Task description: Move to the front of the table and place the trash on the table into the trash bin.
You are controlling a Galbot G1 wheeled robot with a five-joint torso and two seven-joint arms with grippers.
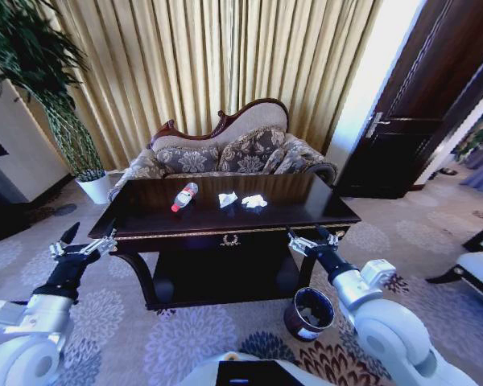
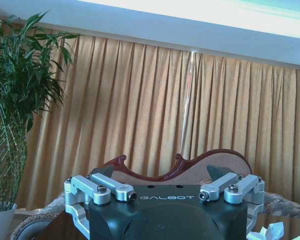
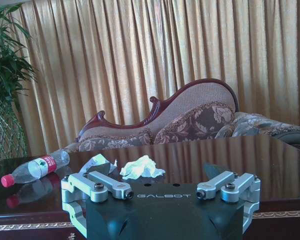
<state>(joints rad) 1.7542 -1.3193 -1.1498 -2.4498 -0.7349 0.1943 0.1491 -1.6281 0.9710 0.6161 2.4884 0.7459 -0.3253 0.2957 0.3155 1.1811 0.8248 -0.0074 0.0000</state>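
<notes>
Silver metal jaws stand wide and empty on both the left gripper point(image 1: 84, 242) and the right gripper point(image 1: 312, 239), each held before the dark glossy wooden table point(image 1: 306, 211). On it lie two crumpled white paper wads point(image 1: 228, 199) point(image 1: 254, 201) and one clear plastic bottle point(image 1: 184, 196); the right wrist view shows its red cap. One round dark trash bin point(image 1: 309, 314) stands on the floor by the table's right front leg, seen from the head.

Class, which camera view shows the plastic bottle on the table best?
The right wrist view: the bottle lies close, on its side, red cap and label plain. The head view shows it smaller, from above, on the table. The left wrist view faces curtains and sofa.
</notes>
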